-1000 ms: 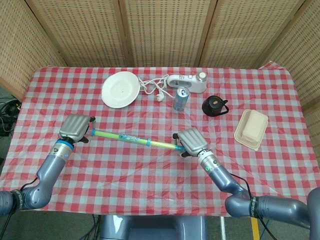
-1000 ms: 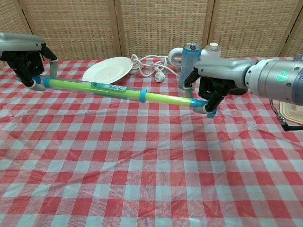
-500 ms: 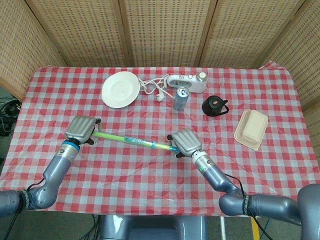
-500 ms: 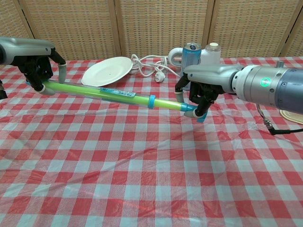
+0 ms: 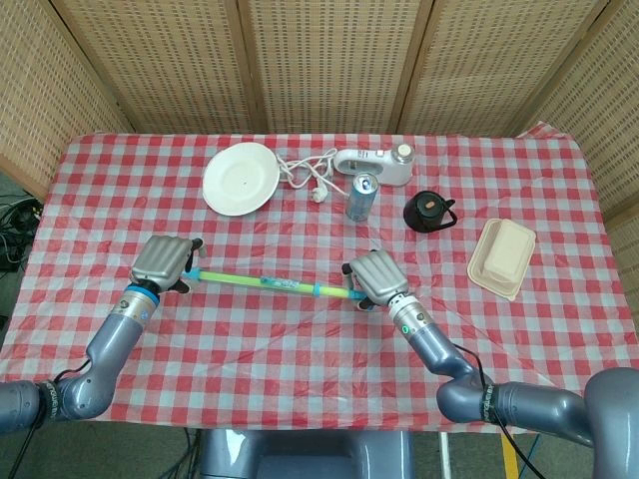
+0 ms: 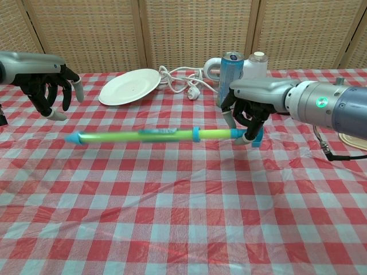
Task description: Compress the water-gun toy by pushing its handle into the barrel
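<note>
Woven wicker screens [image 5: 329, 60] wall off the far side of your surface [image 5: 300, 339], which wears a red-and-white checked cloth. Toward its near edge, your right hand [image 5: 376, 276] grips the handle end of the water-gun toy [image 6: 155, 135]. Your left hand [image 6: 49, 86] has let go, fingers loosely curled and empty beside the tip.

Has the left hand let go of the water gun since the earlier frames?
Yes. The left hand gripped the tube's end before; now that end of the water gun hangs free below it, dropped away from the white plate. The right hand holds it alone.
</note>
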Controlling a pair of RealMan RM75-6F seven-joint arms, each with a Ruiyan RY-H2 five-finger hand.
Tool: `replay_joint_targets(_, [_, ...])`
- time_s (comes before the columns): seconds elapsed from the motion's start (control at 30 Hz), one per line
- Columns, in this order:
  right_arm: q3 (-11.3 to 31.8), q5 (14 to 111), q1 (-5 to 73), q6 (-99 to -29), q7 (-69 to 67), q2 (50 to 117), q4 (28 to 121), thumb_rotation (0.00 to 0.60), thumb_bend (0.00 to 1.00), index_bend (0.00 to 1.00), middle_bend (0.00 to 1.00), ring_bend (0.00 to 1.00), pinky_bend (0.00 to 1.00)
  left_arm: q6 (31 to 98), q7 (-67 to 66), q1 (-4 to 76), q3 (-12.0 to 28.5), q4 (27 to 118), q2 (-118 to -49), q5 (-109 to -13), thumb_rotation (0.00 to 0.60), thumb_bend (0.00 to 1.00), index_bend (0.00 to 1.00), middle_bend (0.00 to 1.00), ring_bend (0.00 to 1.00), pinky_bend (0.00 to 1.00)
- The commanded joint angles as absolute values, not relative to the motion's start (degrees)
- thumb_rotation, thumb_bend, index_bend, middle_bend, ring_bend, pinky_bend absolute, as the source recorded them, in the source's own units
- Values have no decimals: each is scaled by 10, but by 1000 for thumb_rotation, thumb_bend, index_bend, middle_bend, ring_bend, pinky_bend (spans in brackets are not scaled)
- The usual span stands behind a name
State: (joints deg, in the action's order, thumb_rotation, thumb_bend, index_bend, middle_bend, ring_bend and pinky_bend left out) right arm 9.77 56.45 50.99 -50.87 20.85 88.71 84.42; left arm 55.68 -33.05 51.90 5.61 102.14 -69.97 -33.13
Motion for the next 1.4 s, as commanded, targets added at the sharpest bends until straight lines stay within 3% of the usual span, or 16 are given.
replay_joint_targets(0.03, [86,543,506,-512,240,885,845,600,369,499,579,649,225,549,-338,522,49,1032,-695,-323,600,337,201,185,291,327])
replay_joint_targets(0.13, [80,522,505,-516,266,882,854,600,356,396,416,498,123,547,-335,522,46,1041,-694,-324,600,307,180,117,206,251])
replay_joint_targets(0.27, [77,501,501,-524,283,875,867,600,348,332,279,358,77,553,-320,514,45,1056,-691,-340,600,300,146,28,91,143])
replay_joint_targets(0.37, [73,499,493,-531,283,867,877,600,330,237,131,192,21,566,-300,499,45,1067,-688,-366,600,295,107,0,8,34])
replay_joint_targets(0.5, [60,510,473,-552,281,852,886,600,268,78,2,10,0,610,-259,458,36,1078,-684,-443,600,289,68,0,0,0])
replay_joint_targets(0.6, [53,517,462,-559,279,842,891,600,214,5,0,0,0,636,-224,427,27,1079,-682,-495,600,286,58,0,0,0])
replay_joint_targets(0.93, [31,564,419,-632,298,814,946,600,181,0,0,0,0,714,-150,342,-4,1083,-665,-644,600,285,53,0,0,0])
replay_joint_targets(1.13, [-11,664,351,-721,256,793,972,600,180,0,0,0,0,836,-136,258,-39,1032,-692,-754,600,285,44,0,0,0])
replay_joint_targets(1.4, [-72,786,264,-816,178,779,942,600,178,0,0,0,0,921,-118,170,-83,968,-723,-827,600,273,0,0,0,0])
